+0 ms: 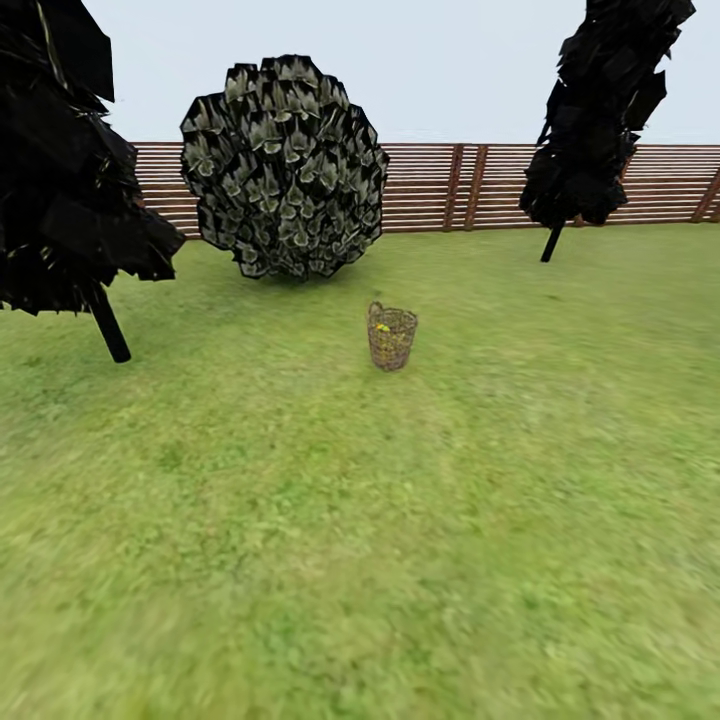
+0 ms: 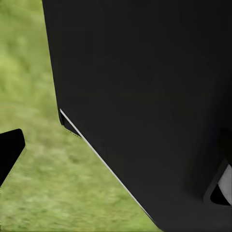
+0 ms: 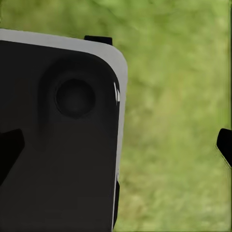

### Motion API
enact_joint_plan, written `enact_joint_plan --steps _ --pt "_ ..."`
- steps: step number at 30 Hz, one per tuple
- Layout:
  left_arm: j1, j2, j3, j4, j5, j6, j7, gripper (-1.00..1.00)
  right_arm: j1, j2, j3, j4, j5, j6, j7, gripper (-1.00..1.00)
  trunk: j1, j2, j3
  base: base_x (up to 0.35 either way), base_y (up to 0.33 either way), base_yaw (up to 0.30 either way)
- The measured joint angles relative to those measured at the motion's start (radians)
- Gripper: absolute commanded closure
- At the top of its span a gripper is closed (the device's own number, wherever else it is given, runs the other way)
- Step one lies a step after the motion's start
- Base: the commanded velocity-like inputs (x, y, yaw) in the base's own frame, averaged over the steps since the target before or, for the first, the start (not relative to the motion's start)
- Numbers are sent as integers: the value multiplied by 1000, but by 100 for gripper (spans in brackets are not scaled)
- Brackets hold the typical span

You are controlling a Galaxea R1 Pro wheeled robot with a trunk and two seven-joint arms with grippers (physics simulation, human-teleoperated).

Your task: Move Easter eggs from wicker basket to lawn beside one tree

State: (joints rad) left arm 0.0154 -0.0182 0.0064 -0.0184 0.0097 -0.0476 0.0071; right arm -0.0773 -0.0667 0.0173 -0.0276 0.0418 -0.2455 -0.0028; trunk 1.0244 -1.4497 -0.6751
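Wicker basket (image 1: 391,338) upright on lawn (image 1: 400,560), yellow egg (image 1: 382,326) visible inside, near round bush (image 1: 285,165). Right pincer (image 3: 116,145) fingertips spread. Left pincer state: cannot tell.

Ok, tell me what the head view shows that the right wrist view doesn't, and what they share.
Head view: the wicker basket stands upright on the lawn with something yellow inside, probably an egg. Behind it are a round leafy bush, a slatted wooden fence and two narrow dark trees.

Right wrist view: a black, grey-edged part of the robot's body and a dark fingertip at the picture's edge.

Both: mottled green grass.
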Motion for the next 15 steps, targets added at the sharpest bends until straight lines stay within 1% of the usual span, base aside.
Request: enact_joint_plan --steps 15 --pt "0 0 0 0 0 0 1 -100 0 -1 0 1 -1 3 0 -100 0 0 0 334 0 0"
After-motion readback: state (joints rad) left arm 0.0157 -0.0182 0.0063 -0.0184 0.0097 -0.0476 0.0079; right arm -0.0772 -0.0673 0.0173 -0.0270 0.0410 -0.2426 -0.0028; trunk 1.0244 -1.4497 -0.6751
